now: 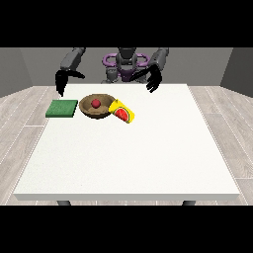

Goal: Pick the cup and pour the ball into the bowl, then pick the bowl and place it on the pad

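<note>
Fingers (60,89) of the hand at the view's left (60,83) hang down curved and open, holding nothing, above the table's far edge at about ten o'clock from the bowl. At the view's right, the other hand (153,81) also points its dark fingers downward, relaxed and bare of any load, at about two o'clock from the bowl.

On the table (133,158), a broad white slab with a smooth matte top, the round bowl (97,106) sits toward the far side. It looks like brown wood, shallow and thick-rimmed. Inside it rests the small red ball (96,103), a glossy sphere near the middle of the hollow.

Tipped on its side lies the cup (122,111), a yellow cylinder with a watermelon-slice pattern (red with a green edge) on the end facing the camera; it touches the bowl's rim at about three o'clock. Left of the bowl, at nine o'clock and just beside it, lies the pad (62,108), a flat green square with a slightly rough-looking surface. Neither hand touches any of these things.
</note>
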You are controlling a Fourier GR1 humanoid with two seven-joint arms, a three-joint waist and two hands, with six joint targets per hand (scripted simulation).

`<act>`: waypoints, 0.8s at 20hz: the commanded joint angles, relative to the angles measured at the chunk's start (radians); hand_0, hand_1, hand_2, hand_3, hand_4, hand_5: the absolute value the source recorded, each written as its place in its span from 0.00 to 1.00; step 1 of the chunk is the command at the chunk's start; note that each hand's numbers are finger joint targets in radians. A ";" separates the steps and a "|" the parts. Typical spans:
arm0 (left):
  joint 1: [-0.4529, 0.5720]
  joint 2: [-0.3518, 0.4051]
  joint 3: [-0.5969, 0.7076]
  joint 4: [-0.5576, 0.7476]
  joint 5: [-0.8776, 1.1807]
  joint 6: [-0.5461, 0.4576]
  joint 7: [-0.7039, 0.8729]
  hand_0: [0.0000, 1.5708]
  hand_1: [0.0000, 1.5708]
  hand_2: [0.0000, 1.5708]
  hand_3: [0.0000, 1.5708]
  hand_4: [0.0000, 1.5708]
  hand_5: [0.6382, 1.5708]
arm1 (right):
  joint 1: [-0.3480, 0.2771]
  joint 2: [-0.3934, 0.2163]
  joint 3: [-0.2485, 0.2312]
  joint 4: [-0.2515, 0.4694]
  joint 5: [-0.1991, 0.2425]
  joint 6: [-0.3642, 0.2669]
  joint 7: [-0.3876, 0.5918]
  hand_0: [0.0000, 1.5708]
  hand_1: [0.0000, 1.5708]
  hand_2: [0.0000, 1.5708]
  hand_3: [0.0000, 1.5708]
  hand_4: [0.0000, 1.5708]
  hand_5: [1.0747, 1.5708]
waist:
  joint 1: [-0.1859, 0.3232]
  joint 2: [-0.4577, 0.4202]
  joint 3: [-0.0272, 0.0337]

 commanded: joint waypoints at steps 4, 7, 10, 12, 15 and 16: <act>0.096 0.000 0.033 -0.100 0.235 -0.206 -0.248 0.00 0.00 0.00 0.00 0.00 0.99 | -0.084 0.089 -0.014 0.042 0.021 -0.165 -0.048 0.00 0.00 0.00 0.00 0.20 1.00 | 0.108 0.080 0.0125; 0.135 0.026 0.086 -0.068 0.266 -0.228 -0.319 0.00 0.00 0.00 0.00 0.00 0.99 | -0.097 0.097 0.018 0.084 0.036 -0.158 -0.068 0.00 0.00 0.00 0.00 0.21 1.00 | 0.054 0.081 0.0129; 0.153 0.050 0.078 -0.146 0.273 -0.278 -0.276 0.00 0.00 0.00 0.00 0.00 0.99 | -0.147 0.082 -0.016 0.205 0.029 -0.195 -0.100 0.00 0.00 0.00 0.00 0.18 0.99 | 0.103 0.068 0.0132; 0.164 0.122 0.132 -0.135 0.306 -0.338 -0.318 0.00 0.00 0.00 0.00 0.00 0.99 | -0.135 0.078 -0.007 0.221 0.023 -0.154 -0.136 0.00 0.00 0.00 0.00 0.17 0.99 | 0.085 0.079 0.0132; 0.170 0.109 0.105 -0.234 0.291 -0.339 -0.206 0.00 0.00 0.00 0.00 0.00 0.99 | -0.147 0.032 -0.030 0.352 0.032 -0.139 -0.211 0.00 0.00 0.00 0.00 0.14 0.99 | 0.114 0.070 0.0137; 0.201 0.119 0.129 -0.201 0.296 -0.342 -0.265 0.00 0.00 0.00 0.00 0.00 0.99 | -0.134 0.081 0.007 0.335 0.052 -0.164 -0.231 0.00 0.00 0.00 0.00 0.12 0.98 | 0.083 0.051 0.0133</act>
